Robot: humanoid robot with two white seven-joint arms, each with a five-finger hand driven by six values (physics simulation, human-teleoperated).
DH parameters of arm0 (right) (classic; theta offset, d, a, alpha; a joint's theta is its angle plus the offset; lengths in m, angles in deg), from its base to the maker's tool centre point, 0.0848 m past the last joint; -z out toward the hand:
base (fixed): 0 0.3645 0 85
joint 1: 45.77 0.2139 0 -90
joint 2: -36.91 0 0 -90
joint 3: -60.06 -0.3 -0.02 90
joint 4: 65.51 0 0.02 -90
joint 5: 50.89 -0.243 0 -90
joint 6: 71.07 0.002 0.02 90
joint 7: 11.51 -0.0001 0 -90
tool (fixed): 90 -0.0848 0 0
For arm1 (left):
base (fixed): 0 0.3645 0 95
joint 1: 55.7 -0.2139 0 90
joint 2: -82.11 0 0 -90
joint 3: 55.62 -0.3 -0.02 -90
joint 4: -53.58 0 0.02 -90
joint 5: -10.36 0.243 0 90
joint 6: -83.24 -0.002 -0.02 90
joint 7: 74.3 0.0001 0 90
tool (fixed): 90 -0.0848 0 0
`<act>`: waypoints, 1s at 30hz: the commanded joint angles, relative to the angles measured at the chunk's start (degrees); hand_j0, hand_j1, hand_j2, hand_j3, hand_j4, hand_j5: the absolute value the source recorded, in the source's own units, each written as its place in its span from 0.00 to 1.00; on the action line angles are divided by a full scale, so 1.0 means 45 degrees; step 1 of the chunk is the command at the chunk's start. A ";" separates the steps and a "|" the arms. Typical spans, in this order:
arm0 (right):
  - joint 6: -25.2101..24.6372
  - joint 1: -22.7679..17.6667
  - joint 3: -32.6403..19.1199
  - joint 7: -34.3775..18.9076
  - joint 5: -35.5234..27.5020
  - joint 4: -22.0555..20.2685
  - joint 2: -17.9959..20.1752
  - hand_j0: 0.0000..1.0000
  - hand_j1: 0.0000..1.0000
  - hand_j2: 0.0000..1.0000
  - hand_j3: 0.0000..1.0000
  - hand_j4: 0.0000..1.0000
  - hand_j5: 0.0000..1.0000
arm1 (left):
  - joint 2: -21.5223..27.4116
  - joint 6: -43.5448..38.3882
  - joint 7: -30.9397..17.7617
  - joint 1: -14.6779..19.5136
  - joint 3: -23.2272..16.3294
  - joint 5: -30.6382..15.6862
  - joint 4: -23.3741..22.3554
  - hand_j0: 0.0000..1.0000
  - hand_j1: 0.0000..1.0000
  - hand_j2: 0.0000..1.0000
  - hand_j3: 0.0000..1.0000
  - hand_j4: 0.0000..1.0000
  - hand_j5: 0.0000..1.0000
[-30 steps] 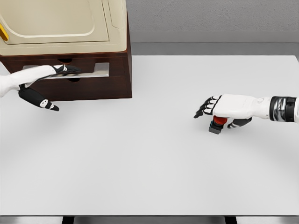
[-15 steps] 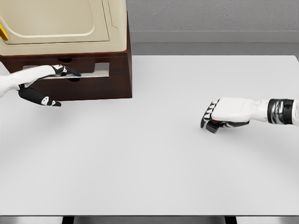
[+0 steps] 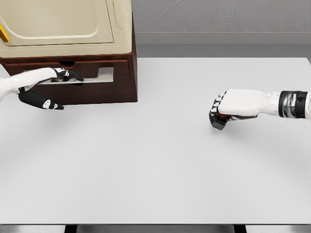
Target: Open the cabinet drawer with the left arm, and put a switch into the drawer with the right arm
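The dark wooden cabinet (image 3: pixel 121 90) stands at the table's back left, its drawer (image 3: pixel 104 74) out a little with its pale handle showing. My left hand (image 3: pixel 68 75) reaches in from the left. Its fingertips hook at the drawer handle and the thumb (image 3: pixel 46 104) is spread below. At the right, my right hand (image 3: pixel 221 112) is curled down over the switch (image 3: pixel 217 122). The switch's dark base peeks out under the fingers; the red button is mostly hidden. The switch is gripped in my right hand, being lifted off the white table (image 3: pixel 155 165).
A cream-coloured appliance (image 3: pixel 63 24) sits on top of the cabinet. The table's far edge meets a grey wall (image 3: pixel 218 19). A broad stretch of table lies between the cabinet and the right hand.
My right hand's fingers have closed down over the switch, hiding most of its red button. At the drawer, the left fingertips have shifted slightly and the pale handle looks different.
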 commanded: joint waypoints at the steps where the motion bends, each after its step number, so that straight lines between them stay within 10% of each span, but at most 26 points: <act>1: -0.0022 0.0019 0.0001 0.0011 -0.0079 -0.0030 -0.0094 0.51 0.51 0.51 0.51 0.51 0.51 | 0.0042 0.0066 -0.0061 0.0000 -0.0009 -0.0269 0.0131 0.84 0.84 0.84 0.84 0.84 0.84; 30: -0.0022 0.1738 0.0782 0.0031 -0.0099 -0.0147 -0.1910 0.51 0.51 0.51 0.51 0.51 0.51 | 0.0354 0.0184 -0.0041 -0.0391 0.0011 -0.0445 0.0580 0.84 0.84 0.84 0.84 0.84 0.84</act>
